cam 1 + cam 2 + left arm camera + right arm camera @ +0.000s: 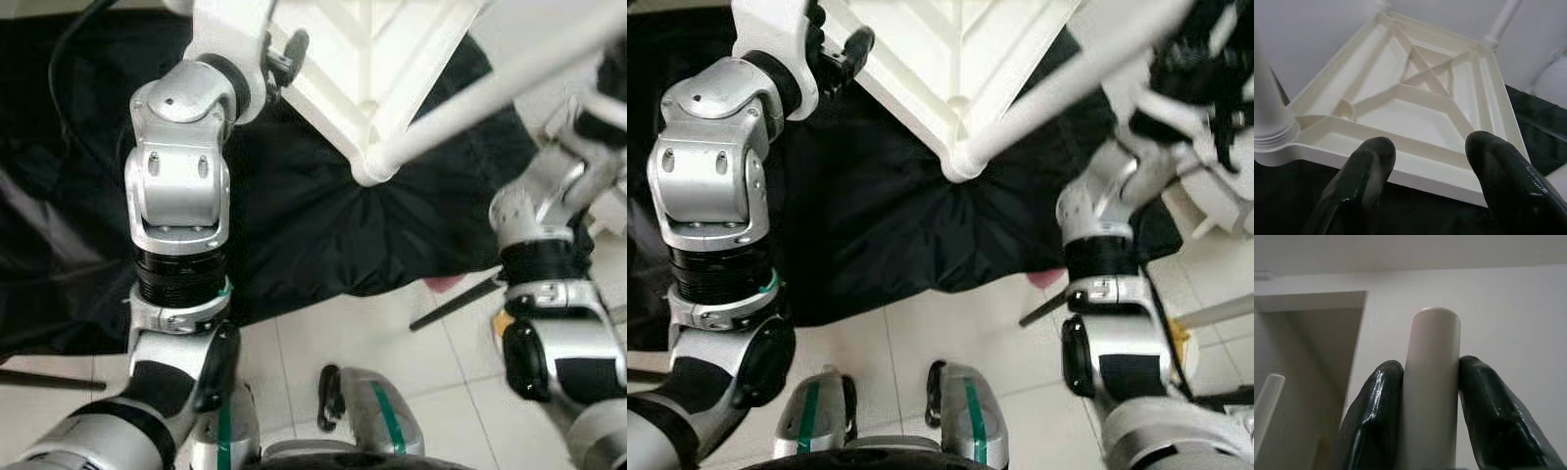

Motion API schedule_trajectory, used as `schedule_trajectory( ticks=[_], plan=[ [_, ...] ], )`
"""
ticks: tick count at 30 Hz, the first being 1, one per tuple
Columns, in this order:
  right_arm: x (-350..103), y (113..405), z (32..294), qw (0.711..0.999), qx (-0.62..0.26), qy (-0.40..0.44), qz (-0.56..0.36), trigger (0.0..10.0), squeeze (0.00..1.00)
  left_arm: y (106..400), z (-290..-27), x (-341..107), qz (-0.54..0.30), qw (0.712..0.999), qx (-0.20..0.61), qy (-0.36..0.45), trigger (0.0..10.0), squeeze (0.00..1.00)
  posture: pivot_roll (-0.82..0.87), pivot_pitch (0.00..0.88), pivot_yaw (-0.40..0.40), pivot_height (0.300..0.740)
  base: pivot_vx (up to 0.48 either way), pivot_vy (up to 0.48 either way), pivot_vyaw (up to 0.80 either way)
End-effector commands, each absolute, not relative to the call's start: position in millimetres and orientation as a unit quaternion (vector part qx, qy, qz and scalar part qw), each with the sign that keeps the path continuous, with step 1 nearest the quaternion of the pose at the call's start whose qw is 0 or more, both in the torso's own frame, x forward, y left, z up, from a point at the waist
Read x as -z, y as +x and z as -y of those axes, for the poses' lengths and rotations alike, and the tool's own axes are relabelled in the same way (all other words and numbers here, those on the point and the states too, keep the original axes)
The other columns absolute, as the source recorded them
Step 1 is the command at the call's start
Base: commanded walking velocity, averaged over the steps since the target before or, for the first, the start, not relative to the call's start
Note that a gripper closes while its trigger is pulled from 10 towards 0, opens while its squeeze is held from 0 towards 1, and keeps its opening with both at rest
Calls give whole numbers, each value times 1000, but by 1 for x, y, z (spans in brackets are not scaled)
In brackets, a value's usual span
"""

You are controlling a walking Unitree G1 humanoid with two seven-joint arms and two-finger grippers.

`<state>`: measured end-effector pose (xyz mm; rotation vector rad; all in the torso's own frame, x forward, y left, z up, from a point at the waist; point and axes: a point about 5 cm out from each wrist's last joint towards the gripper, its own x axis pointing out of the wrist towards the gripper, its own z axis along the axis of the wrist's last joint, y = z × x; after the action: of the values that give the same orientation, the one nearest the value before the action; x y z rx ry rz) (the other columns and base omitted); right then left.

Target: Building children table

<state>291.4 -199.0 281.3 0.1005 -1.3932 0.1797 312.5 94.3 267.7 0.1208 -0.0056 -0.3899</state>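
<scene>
Right tool (1431, 396) clamped on white leg (1432, 382) of upturned ribbed tabletop (1415, 98).

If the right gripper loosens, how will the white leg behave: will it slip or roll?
The leg looks smooth and round, so it probably slips easily between the right gripper's fingers. It seems screwed into the tabletop, so it likely stays put.

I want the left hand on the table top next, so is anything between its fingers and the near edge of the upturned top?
Nothing visible. In the left wrist view the left hand is open, its fingers just short of the white table top's near edge, with bare black cloth below. The right hand is shut on a table leg.
</scene>
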Motion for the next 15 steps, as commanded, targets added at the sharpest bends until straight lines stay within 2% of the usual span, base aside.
schedule_trajectory(
  ticks=[1, 5, 6, 8, 9, 10, 15],
  plan=[
    [-189, 352, 192, 964, -205, 82, 151, 10000, 0, 317, -108, -270, 17, 996, 70, 45, 10000, 0, 124, 0, 0, 740, 0, 0, 0],
    [-190, 353, 192, 963, -209, 81, 152, 10000, 0, 320, -112, -268, 14, 997, 71, 25, 10000, 0, 122, 0, 0, 740, 0, 0, 0],
    [-191, 353, 192, 961, -214, 86, 154, 10000, 1000, 321, -112, -266, 14, 997, 75, 18, 10000, 357, 122, 0, 0, 740, 0, 0, 0],
    [-191, 353, 192, 959, -217, 90, 155, 10000, 1000, 321, -112, -265, 14, 997, 79, 16, 10000, 357, 123, 0, 0, 740, 0, 0, 0],
    [-192, 353, 192, 959, -219, 89, 156, 10000, 1000, 321, -112, -264, 14, 996, 82, 18, 10000, 831, 123, 0, 0, 740, 0, 0, 0],
    [-192, 352, 192, 958, -222, 89, 156, 10000, 1000, 321, -112, -263, 15, 996, 85, 14, 10000, 1000, 123, 0, 0, 740, 0, 0, 0],
    [-192, 353, 193, 957, -229, 86, 157, 10000, 1000, 323, -113, -263, 37, 995, 94, 1, 10000, 1000, 125, 0, 0, 740, 0, 0, 0]
  ],
)
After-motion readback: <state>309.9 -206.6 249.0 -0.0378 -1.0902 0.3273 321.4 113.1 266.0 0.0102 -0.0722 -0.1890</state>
